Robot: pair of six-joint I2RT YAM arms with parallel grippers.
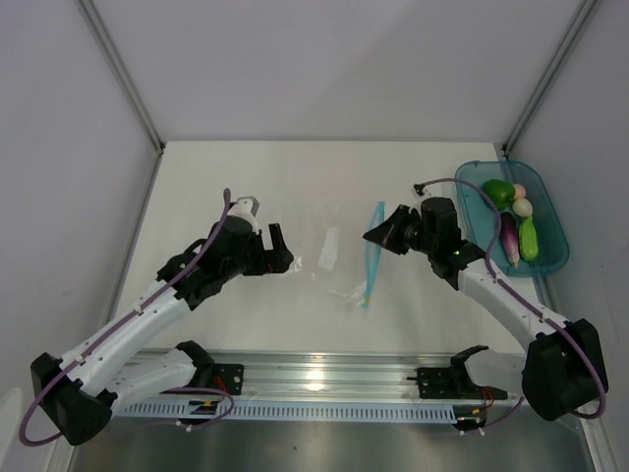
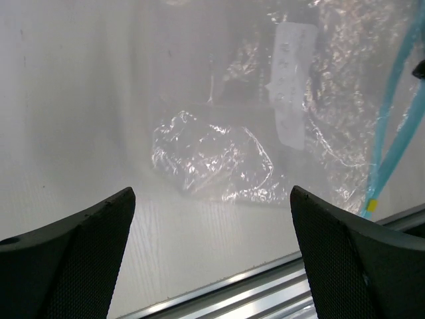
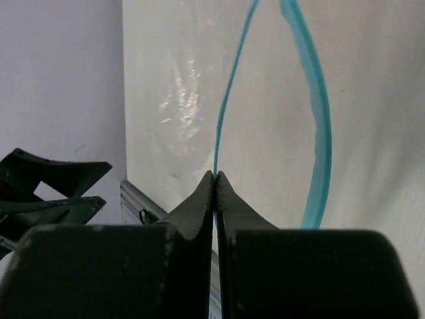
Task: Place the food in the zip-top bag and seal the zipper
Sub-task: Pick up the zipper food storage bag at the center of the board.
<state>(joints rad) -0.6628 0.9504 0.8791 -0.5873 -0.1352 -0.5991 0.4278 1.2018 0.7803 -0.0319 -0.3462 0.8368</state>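
The clear zip-top bag lies mid-table, its teal zipper on its right edge. My right gripper is shut on the upper lip of the zipper, holding the mouth open; the other lip curves away. My left gripper is open and empty just left of the bag. The food lies in the teal tray: green pepper, pink ball, egg, purple eggplant, light green vegetable.
A metal rail runs along the table's near edge between the arm bases. Grey walls close the table at the back and sides. A white label shows on the bag.
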